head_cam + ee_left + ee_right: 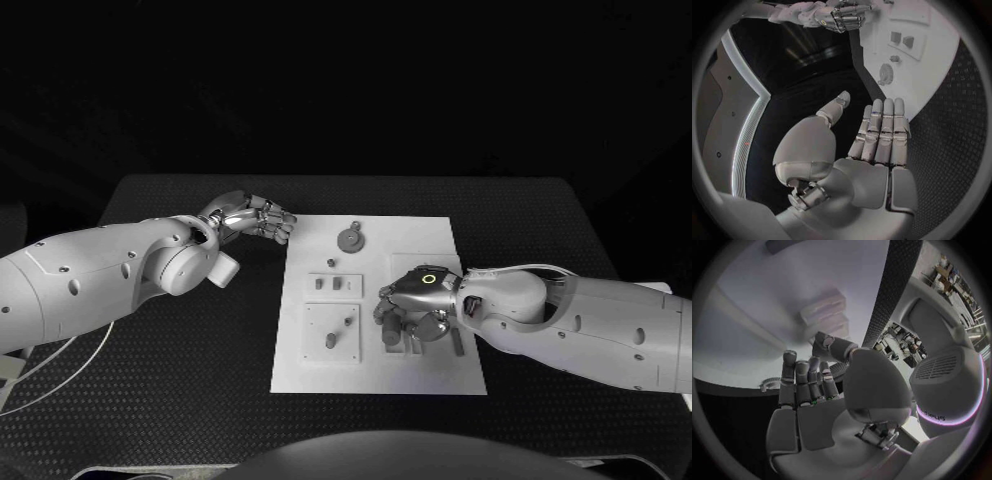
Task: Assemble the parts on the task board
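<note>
While the right hand (408, 305) works low over the task board (433, 235) near its right edge, fingers curled down among the parts (398, 335) there, whether it pinches one cannot be told. The left hand (254, 217) waits off the board's far left corner, fingers straight, pressed together, holding nothing, likely keeping clear.

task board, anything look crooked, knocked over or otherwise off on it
Nothing stands out. The white task board lies flat and square on the black table, and the round part rests on it. The right robot hand is over the board; the left robot hand is beside it.
</note>
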